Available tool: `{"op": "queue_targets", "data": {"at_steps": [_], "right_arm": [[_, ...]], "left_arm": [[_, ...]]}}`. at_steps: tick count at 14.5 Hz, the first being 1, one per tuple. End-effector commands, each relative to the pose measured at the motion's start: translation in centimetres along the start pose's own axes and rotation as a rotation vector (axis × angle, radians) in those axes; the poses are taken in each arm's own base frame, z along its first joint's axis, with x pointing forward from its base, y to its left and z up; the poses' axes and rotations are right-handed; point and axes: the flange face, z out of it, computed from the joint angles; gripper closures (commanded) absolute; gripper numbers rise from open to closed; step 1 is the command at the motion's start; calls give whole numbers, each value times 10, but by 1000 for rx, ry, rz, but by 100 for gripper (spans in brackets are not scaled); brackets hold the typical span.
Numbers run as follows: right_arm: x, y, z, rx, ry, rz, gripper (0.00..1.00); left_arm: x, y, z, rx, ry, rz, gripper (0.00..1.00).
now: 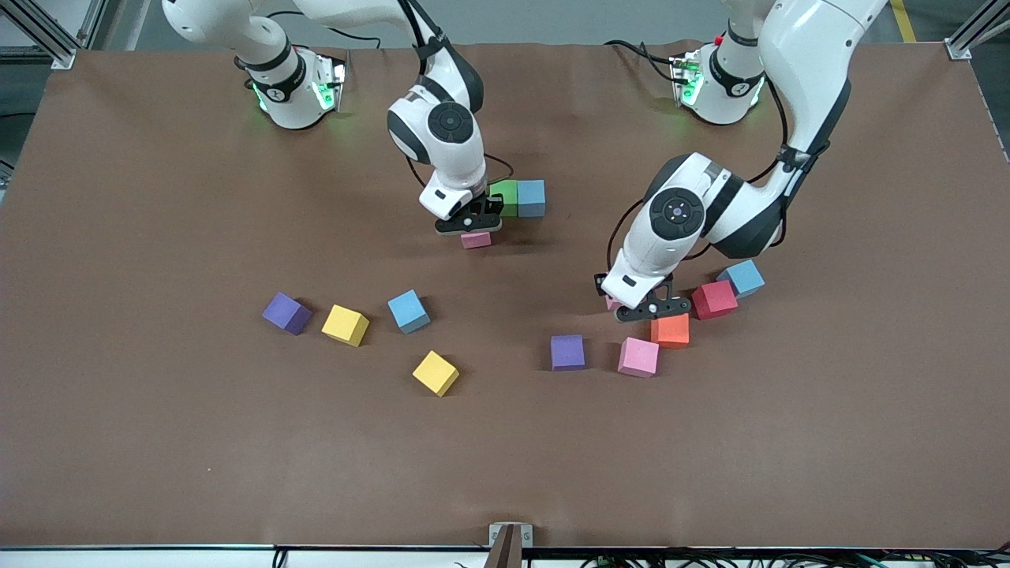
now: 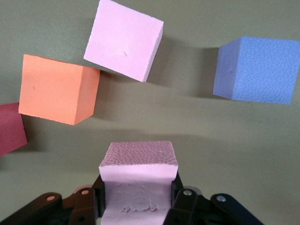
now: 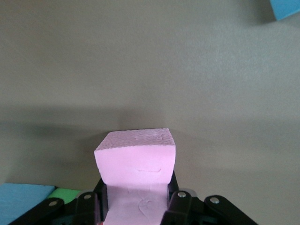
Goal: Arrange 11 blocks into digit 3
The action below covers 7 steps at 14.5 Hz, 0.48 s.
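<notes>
Brown table mat (image 1: 158,442), aluminium frame posts (image 1: 47,35) at corners.

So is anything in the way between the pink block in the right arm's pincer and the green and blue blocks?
Nothing visible. The right pincer holds its pink block just beside the green block and the blue block, a little nearer the front camera, with only bare table around it.
</notes>
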Motion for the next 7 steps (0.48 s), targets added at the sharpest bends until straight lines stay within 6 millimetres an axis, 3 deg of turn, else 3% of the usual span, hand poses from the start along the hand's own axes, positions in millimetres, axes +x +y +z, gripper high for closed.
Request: {"op": "queue_targets", "data": {"at_steps": [1,7], "right_arm": [[-11,5,-4,7,3,15,99],[-12,1,-4,16,13,24,99]], "left_arm": [[3,4,0,9,-3,-7,54],[3,4,1,10,-4,-6,54]]}}
